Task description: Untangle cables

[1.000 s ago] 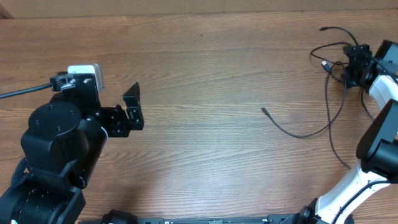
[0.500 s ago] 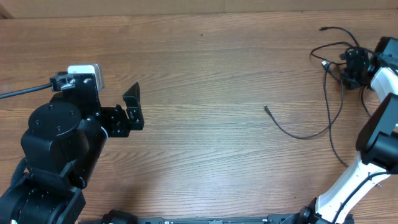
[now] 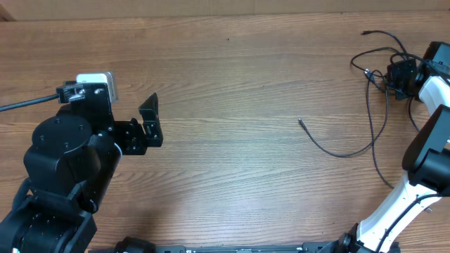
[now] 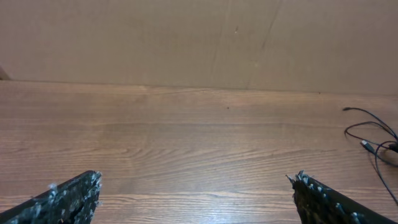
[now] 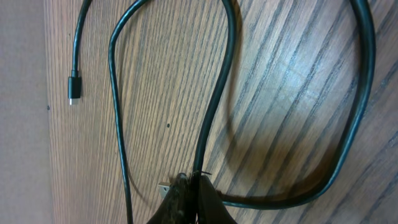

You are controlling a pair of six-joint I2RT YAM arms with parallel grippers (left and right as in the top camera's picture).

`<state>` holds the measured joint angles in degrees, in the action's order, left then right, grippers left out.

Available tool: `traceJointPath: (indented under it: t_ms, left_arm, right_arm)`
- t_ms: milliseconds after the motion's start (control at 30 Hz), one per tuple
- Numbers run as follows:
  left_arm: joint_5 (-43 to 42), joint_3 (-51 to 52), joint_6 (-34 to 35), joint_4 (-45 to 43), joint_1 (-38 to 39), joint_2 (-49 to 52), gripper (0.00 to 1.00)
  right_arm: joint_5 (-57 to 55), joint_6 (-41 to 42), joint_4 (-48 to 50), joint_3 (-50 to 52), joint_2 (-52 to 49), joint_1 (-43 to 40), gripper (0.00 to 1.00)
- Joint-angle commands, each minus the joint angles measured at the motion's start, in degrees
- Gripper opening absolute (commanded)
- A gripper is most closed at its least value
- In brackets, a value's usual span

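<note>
While the right hand (image 3: pixel 390 75) pinches the cables (image 5: pixel 217 102) trailing leftward, the left hand (image 4: pixel 196 179) stands spread

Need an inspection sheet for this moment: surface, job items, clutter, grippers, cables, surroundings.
surface: wood-grain table, no spills seen.
job's things: thin black cables loosely tangled at the far right; one plug end lies loose toward the centre.
clutter: nothing seen.
grippers: left gripper open, holding nothing, well away from the cables; right gripper shut on a cable strand at the tangle.
cables: besides the job's own, a black wire runs off the left arm's camera.
surroundings: plain brown board behind the table.
</note>
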<state>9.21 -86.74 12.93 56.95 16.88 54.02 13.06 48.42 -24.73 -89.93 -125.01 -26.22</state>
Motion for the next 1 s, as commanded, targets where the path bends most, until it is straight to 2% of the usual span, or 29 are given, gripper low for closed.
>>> traceJointPath:
  t_ms: [0,167,267,467,600,867,900,933,967]
  left_arm:
    - [0.2,0.1,-0.4,-0.5,0.4,-0.1,1.0]
    - [0.2,0.1,-0.4,-0.5,0.4,-0.1,1.0]
    - [-0.1,0.1,0.0,-0.4,0.4,-0.1,1.0]
    - [-0.2,0.1,0.4,-0.4,0.4,-0.1,0.99]
    - [-0.3,0.1,1.4,-0.4,0.4,0.0,1.0]
    - [-0.3,0.1,2.1,-0.5,0.4,0.0,1.0]
    - [-0.3,0.1,2.1,-0.5,0.4,0.0,1.0]
    - [-0.2,0.1,2.1,-0.5,0.4,0.0,1.0]
    - [-0.2,0.1,2.1,-0.5,0.4,0.0,0.99]
  right_arm:
    - [0.9,-0.4,1.2,-0.9,-0.3,-0.1,0.04]
    - [11.0,-1.7,6.5,-3.7,-0.2,-0.2,0.04]
    - [11.7,-7.0,2.9,-11.0,-0.2,-0.2,0.04]
    - [6.5,-14.7,-4.8,-24.8,-0.2,-0.2,0.04]
    - [0.3,-17.5,-7.4,-30.0,-0.2,-0.2,0.04]
    - [-4.1,-20.6,-10.9,-30.7,-0.2,-0.3,0.04]
    - [-4.3,-20.7,-12.0,-30.7,-0.2,-0.5,0.1]
    - [-5.0,-20.7,-13.5,-30.7,-0.2,-0.6,0.23]
    - [-6.0,-20.7,-15.6,-30.7,-0.2,-0.9,0.43]
